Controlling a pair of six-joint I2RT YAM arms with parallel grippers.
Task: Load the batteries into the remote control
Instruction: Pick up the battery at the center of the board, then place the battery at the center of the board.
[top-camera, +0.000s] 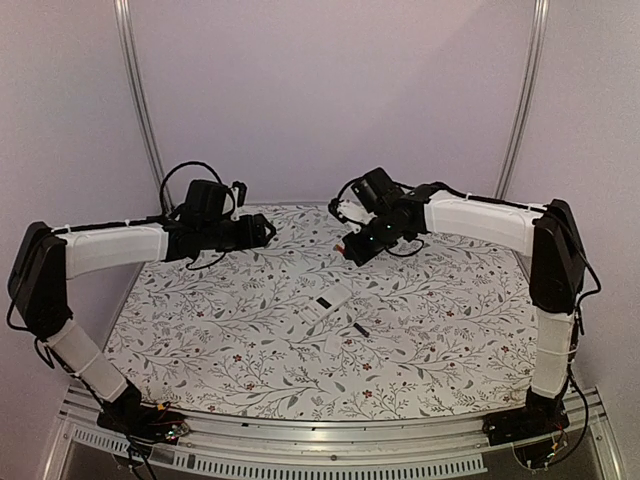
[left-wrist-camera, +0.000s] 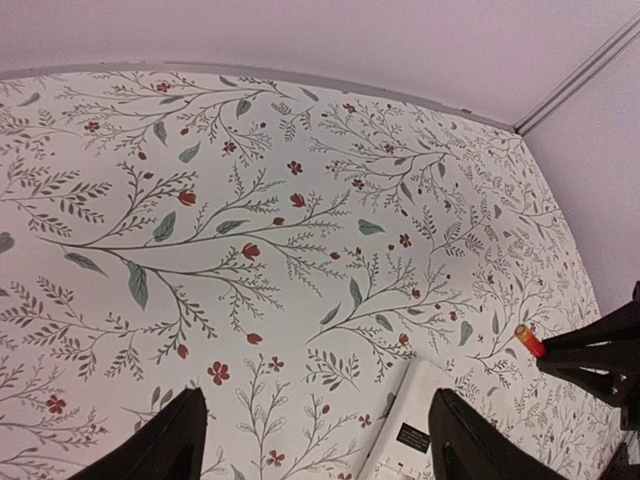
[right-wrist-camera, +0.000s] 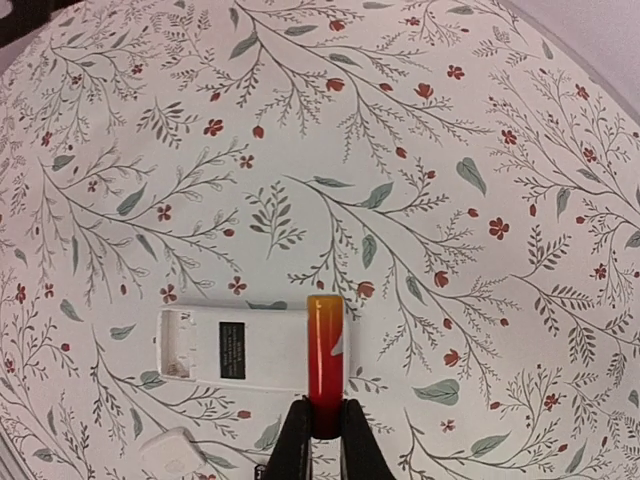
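The remote control (top-camera: 335, 297) lies mid-table, white back up, with its battery bay open; its red face is hidden. In the right wrist view the remote control (right-wrist-camera: 245, 347) has the empty bay at its left end. My right gripper (right-wrist-camera: 323, 410) is shut on one red battery (right-wrist-camera: 325, 345) with an orange tip, held above the remote's right end. In the top view it (top-camera: 352, 252) hovers behind the remote. My left gripper (left-wrist-camera: 320, 450) is open and empty above the table, with the remote's corner (left-wrist-camera: 412, 420) by its right finger. The held battery (left-wrist-camera: 529, 341) shows there too.
A small white battery cover (right-wrist-camera: 172, 452) lies loose next to the remote's bay end; it also shows in the top view (top-camera: 338, 346). A small dark thin object (top-camera: 360, 329), perhaps the second battery, lies right of the remote. The floral tablecloth (top-camera: 200, 320) covers the table.
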